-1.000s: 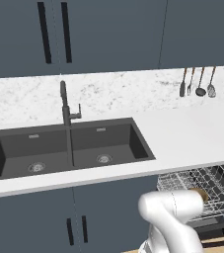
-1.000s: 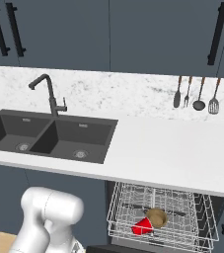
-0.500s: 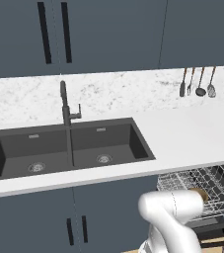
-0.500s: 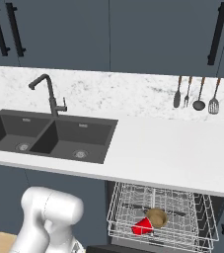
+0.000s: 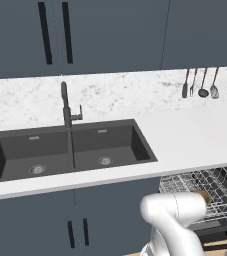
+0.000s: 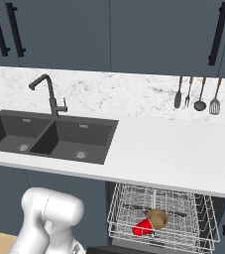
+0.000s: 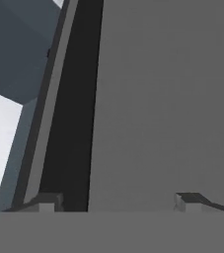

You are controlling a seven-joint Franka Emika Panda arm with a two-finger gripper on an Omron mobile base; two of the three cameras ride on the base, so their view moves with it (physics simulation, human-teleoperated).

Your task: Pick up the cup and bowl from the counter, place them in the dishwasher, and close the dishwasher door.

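The dishwasher stands open under the counter point(image 6: 173, 149) point(image 5: 190, 135), its silver wire rack point(image 6: 121, 213) point(image 5: 182, 183) pulled out. In the rack lie the golden-brown bowl point(image 6: 157, 217) point(image 5: 201, 196) and, touching its left side, a red cup point(image 6: 142, 228). My arm reaches down low in front of the machine. In the hand view my gripper point(image 7: 118, 202) is open, its fingertips point(image 7: 47, 201) wide apart with nothing between them. Close in front of it is a flat grey panel point(image 7: 168, 99) with a black strip point(image 7: 76, 123) along it; I cannot tell whether this is the dishwasher door.
A black double sink point(image 5: 70, 150) point(image 6: 49, 136) with a dark faucet point(image 5: 65, 105) is set in the counter at the left. Several utensils point(image 5: 200, 82) point(image 6: 196, 94) hang on the marble backsplash. Dark blue-grey cabinets point(image 5: 80, 230) flank the dishwasher.
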